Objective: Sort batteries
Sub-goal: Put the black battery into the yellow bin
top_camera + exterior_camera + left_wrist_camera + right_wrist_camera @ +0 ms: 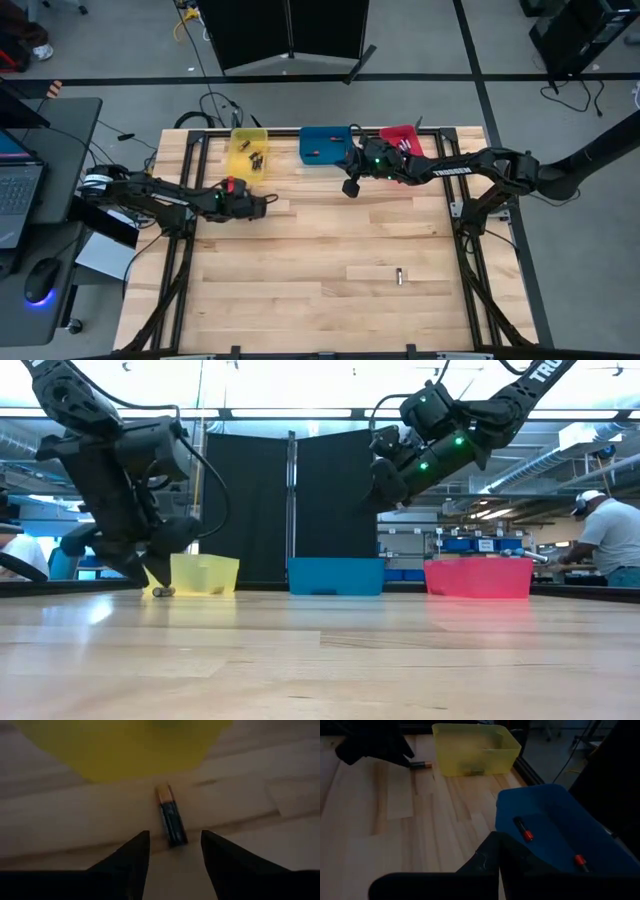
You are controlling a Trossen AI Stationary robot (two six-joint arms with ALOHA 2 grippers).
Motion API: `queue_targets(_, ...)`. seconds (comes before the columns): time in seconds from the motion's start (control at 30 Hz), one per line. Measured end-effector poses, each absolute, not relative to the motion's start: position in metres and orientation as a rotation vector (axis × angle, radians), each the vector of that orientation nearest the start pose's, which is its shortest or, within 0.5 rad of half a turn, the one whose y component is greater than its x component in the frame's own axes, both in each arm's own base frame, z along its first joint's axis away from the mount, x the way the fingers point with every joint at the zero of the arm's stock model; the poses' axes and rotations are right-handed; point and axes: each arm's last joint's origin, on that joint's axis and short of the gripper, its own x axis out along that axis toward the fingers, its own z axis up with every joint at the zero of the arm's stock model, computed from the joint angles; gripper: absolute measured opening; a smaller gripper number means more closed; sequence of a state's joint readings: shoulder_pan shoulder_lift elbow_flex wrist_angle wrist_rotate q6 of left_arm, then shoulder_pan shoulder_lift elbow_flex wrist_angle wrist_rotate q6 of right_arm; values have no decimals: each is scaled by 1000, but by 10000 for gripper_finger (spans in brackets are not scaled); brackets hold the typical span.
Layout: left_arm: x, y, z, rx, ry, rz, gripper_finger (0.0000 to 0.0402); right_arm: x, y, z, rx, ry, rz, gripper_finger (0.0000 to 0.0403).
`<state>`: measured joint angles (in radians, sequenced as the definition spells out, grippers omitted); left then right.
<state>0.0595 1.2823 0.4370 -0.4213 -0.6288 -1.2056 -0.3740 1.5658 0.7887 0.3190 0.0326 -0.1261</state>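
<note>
Left gripper low beside yellow bin, fingers apart, battery on table between them, outside bin. Right gripper shut, hovering at blue bin. Next: likely regrasp, lift into bin.

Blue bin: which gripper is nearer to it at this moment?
Right. The right gripper hangs, shut, just beside the blue bin. The left gripper is low by the yellow bin, open around a battery lying on the table.
</note>
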Motion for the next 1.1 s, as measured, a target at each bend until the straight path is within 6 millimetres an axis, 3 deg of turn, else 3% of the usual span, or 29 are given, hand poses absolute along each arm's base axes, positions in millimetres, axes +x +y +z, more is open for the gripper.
queue_targets(0.37, 178, 32, 126, -595, 654, 1243, 188, 300, -119, 196, -49, 478, -369, 12)
queue_targets(0.77, 163, 30, 101, -647, 553, 1205, 184, 300, -119, 196, -51, 478, -368, 12)
queue_targets(0.93, 162, 30, 100, -618, 577, 1197, 150, 300, -119, 196, -51, 478, -368, 12)
queue_targets(1.1, 161, 30, 100, -589, 610, 1177, 69, 300, -119, 196, -52, 478, -368, 12)
